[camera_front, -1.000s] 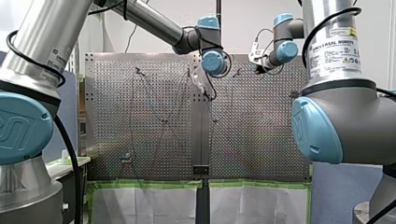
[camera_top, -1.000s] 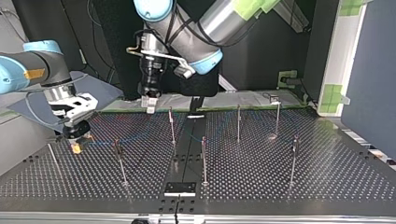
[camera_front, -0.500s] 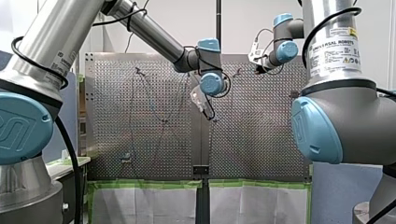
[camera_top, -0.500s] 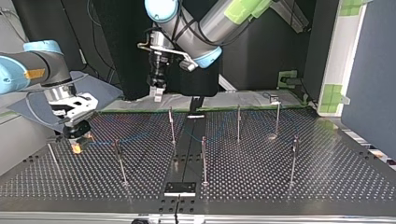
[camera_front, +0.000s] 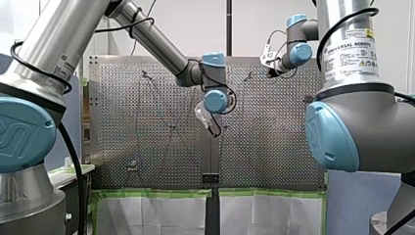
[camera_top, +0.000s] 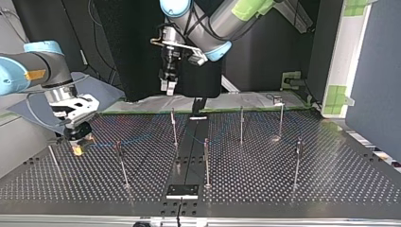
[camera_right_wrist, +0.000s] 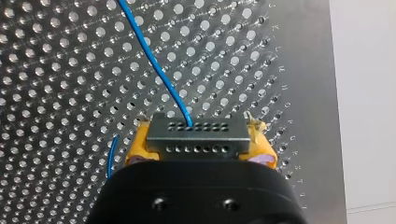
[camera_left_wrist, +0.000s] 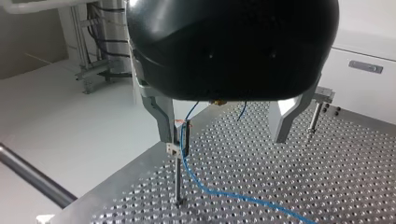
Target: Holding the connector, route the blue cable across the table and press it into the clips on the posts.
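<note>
MID-ROUTE AT THE TABLE: At the top view's left, well to the left of the dark centre strip [camera_top: 189, 156], my right gripper [camera_top: 78, 142] sits low over the perforated table [camera_top: 331, 179]. Its yellow pads [camera_right_wrist: 140, 148] are clamped on the grey connector [camera_right_wrist: 196, 136], and the blue cable [camera_right_wrist: 156, 70] runs from the connector out over the holes. Between that gripper and the centre strip, a faint blue line passes a lone post [camera_top: 122, 165]; I cannot tell whether it is seated there. Just left of the centre strip and high above the table's far edge hangs my left gripper [camera_top: 169, 89], metal fingers [camera_left_wrist: 159, 114] spread wide with nothing between them. Its wrist view shows the cable held in a clip [camera_left_wrist: 183, 137] just beside one finger, trailing from there down onto the table. Right of the centre strip stand four more posts [camera_top: 241, 124]. The cable is too thin to follow there, though the front view shows fine lines zigzagging from post to post. I judge the routing well advanced, with at least one clip filled. The stretch nearest the connector looks like what is left to press in.
</note>
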